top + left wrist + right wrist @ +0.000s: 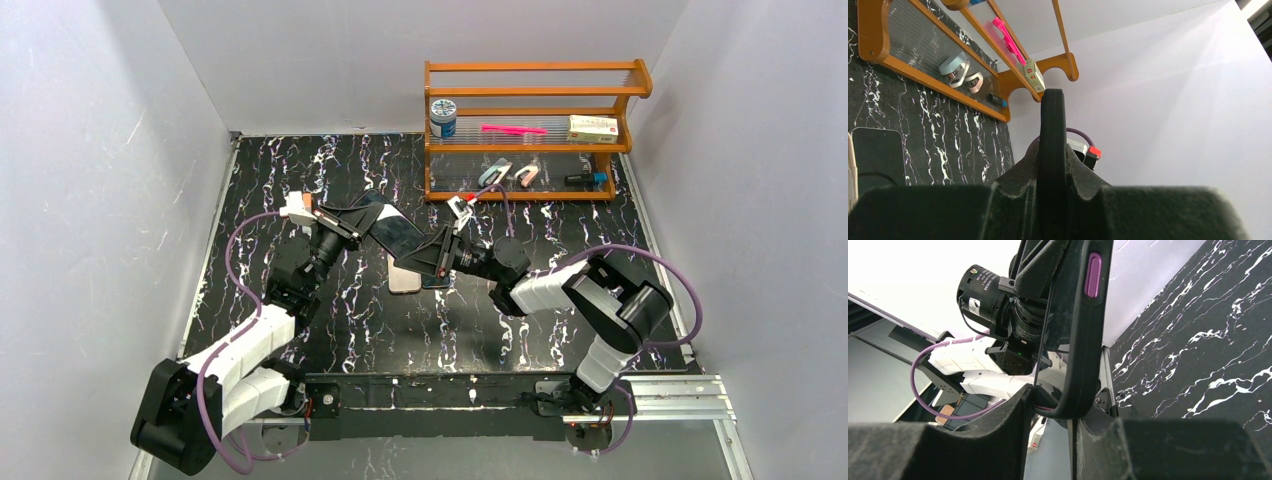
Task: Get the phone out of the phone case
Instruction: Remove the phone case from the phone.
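The black phone case with a purple side button hangs tilted above the table's middle, stretched between both grippers. My left gripper is shut on its thin upper edge; the fingers press both sides. My right gripper has the case's lower end between its jaws, with the rim against one finger and a thin lip touching the other. A dark-screened phone lies flat on the black marble table, below the case. In the top view it is mostly hidden under the right gripper.
A pale pink flat slab lies on the table beside the phone. A wooden rack stands at the back right with a tin, a pink stick, a box and small clips. Grey walls close in both sides.
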`<state>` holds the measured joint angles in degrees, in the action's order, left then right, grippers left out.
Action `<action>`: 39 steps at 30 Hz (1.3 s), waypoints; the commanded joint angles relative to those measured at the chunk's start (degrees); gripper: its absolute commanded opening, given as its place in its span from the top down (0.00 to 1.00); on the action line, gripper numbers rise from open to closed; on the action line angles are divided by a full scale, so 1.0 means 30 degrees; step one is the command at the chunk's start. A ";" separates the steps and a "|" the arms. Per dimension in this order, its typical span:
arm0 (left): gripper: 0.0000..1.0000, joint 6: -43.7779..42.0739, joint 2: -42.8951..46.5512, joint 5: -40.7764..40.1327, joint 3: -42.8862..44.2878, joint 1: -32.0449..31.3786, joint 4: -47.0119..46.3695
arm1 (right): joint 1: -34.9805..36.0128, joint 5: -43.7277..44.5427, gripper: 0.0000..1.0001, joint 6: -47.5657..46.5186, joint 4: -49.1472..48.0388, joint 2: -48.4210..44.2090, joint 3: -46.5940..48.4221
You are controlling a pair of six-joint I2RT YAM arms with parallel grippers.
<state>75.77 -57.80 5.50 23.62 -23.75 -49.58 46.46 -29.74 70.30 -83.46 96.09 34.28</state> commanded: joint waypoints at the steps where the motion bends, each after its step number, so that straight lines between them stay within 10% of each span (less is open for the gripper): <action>1: 1.00 0.0576 0.0595 -0.0603 0.0053 -0.0024 -0.1431 | 0.0245 0.0055 0.65 -0.0525 -0.2064 0.0245 0.0691; 13: 1.00 0.2224 -0.0362 0.0225 0.0515 -0.0024 -0.0237 | 0.0247 -0.1497 0.99 -0.6179 -0.0521 -0.0453 0.0899; 39: 1.00 0.1743 -0.0259 0.1119 0.2506 0.0006 0.4037 | 0.0239 -0.2103 0.90 -1.9565 0.8521 -0.3074 0.2459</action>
<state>82.21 -58.96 7.27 28.08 -22.96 -40.51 46.30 -36.86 23.22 -60.69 88.01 38.48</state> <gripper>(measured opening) 0.180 0.237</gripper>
